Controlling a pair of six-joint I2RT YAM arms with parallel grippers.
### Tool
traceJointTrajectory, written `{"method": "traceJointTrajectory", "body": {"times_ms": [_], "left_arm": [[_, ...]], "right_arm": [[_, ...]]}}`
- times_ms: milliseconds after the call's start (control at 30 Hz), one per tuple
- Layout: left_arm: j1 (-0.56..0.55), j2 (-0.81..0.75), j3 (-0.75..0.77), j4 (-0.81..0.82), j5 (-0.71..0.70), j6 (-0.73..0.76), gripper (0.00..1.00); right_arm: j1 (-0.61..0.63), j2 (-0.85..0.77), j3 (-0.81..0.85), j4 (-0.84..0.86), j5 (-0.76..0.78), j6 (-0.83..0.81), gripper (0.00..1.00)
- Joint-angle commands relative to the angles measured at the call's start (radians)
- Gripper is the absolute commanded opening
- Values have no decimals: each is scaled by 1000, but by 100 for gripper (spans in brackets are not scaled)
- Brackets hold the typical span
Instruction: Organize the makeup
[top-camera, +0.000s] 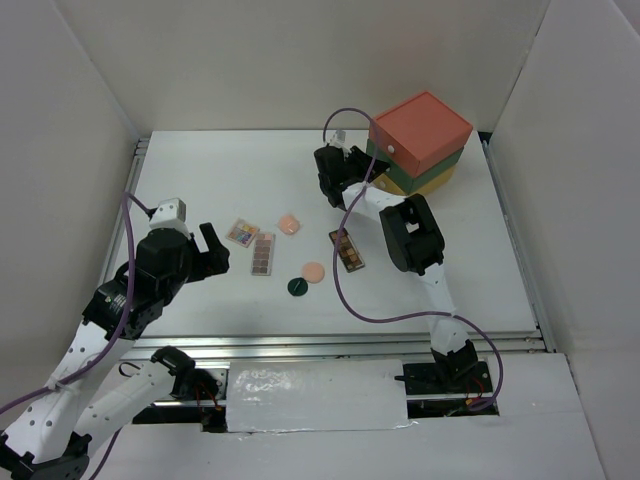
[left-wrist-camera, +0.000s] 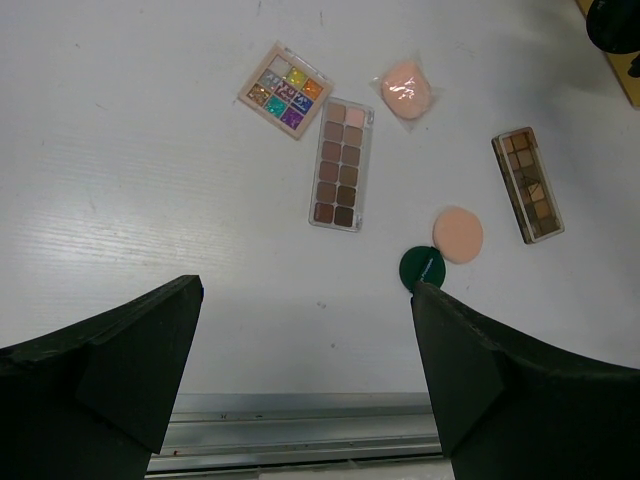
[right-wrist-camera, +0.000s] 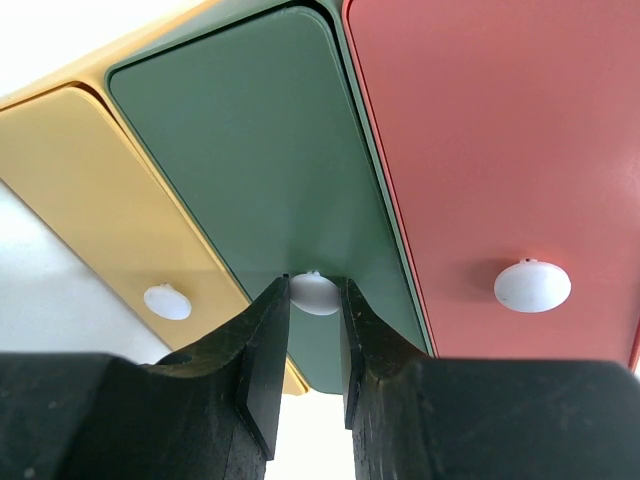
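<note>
The makeup lies mid-table: a square multicolour palette (top-camera: 242, 233), a long brown palette (top-camera: 263, 254), a second long palette (top-camera: 347, 250), two peach puffs (top-camera: 290, 223) (top-camera: 314, 271) and a dark green disc (top-camera: 297, 287). No green tubes are in view. My left gripper (top-camera: 213, 250) is open and empty, left of them and above the table. Its wrist view shows the long palette (left-wrist-camera: 341, 163) and the disc (left-wrist-camera: 420, 266) ahead. My right gripper (right-wrist-camera: 315, 300) is shut on the white knob (right-wrist-camera: 316, 293) of the green middle drawer (right-wrist-camera: 270, 150).
The orange-green-yellow drawer box (top-camera: 420, 140) stands at the back right. In the right wrist view, the yellow drawer (right-wrist-camera: 110, 200) and red drawer (right-wrist-camera: 500, 130) flank the green one. White walls enclose the table. A metal rail (left-wrist-camera: 300, 440) runs along the near edge.
</note>
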Motion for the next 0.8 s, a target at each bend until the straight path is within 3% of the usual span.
{"method": "traceJointTrajectory", "body": {"times_ms": [0, 300, 767], "left_arm": [[7, -10, -5, 40, 7, 30, 99], [7, -4, -4, 39, 5, 30, 99], [7, -5, -4, 39, 7, 30, 99]], "right_arm": [[-24, 21, -9, -29, -31, 68, 17], [-12, 21, 3, -43, -15, 87, 10], [79, -25, 18, -57, 20, 100, 10]]}}
